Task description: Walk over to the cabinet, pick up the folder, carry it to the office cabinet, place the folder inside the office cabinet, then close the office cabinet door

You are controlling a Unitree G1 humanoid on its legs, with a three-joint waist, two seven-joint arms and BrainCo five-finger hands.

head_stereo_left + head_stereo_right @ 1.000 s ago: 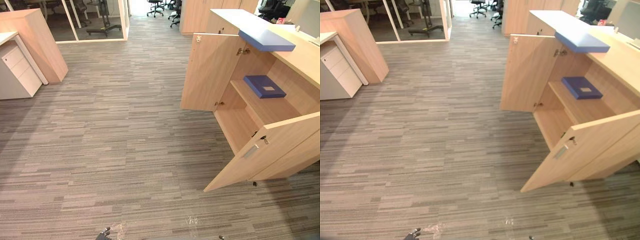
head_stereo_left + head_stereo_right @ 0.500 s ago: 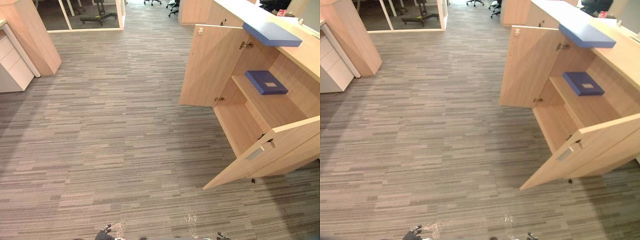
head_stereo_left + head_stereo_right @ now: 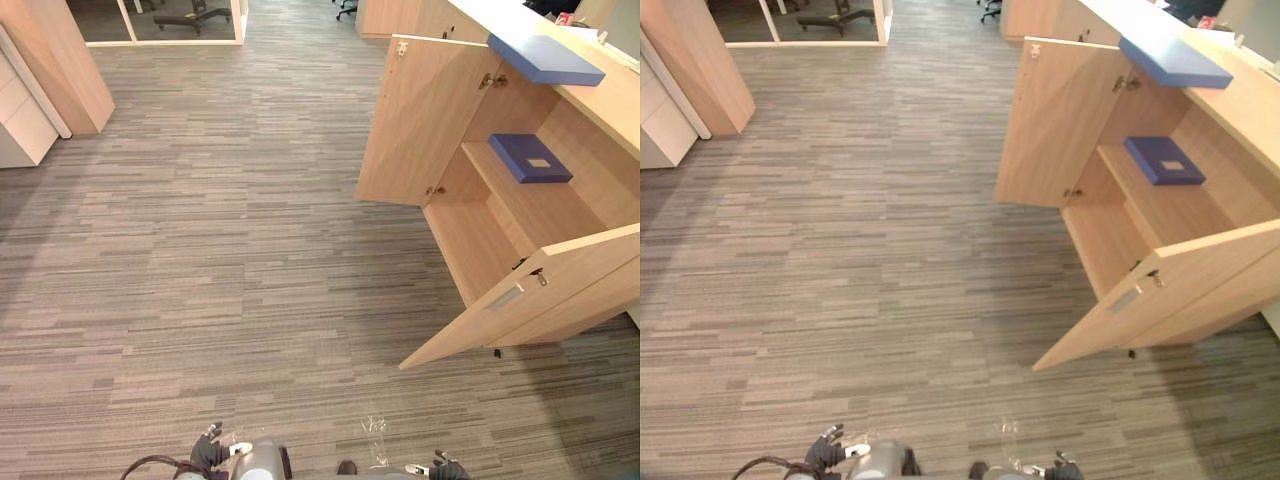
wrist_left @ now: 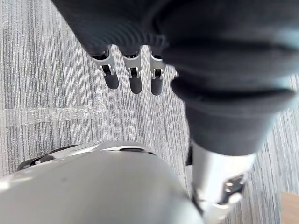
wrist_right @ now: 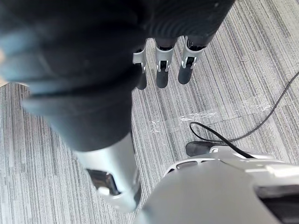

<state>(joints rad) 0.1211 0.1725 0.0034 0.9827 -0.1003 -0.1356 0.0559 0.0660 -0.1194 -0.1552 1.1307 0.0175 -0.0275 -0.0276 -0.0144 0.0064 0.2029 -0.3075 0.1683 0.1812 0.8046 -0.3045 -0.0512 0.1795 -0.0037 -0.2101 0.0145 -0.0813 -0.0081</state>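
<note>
1. Left robot hand is hanging over the carpet with straight, relaxed fingers, holding nothing.
2. Right robot hand is doing the same on the other side, fingers straight and empty.
3. I am looking at the cabinet on the right. Both doors are standing wide, the far door swung out and the near door angling towards me.
4. I am seeing the folder lying flat on the upper shelf, towards its far end and close to the front lip. It is dark blue with a pale label on the cover.
5. A paler blue flat thing is jutting over the edge of the cabinet top; I cannot tell what it is.
6. I am judging the folder stiff, thin and light, with a smooth cover that may be slippery.
7. Because it is lying flat, I am expecting no room for fingers underneath. I am planning to slide it out past the shelf lip, then pinch the overhanging edge, thumb on top and fingers below.
8. I am minding the near door, which is crowding the approach.
</note>
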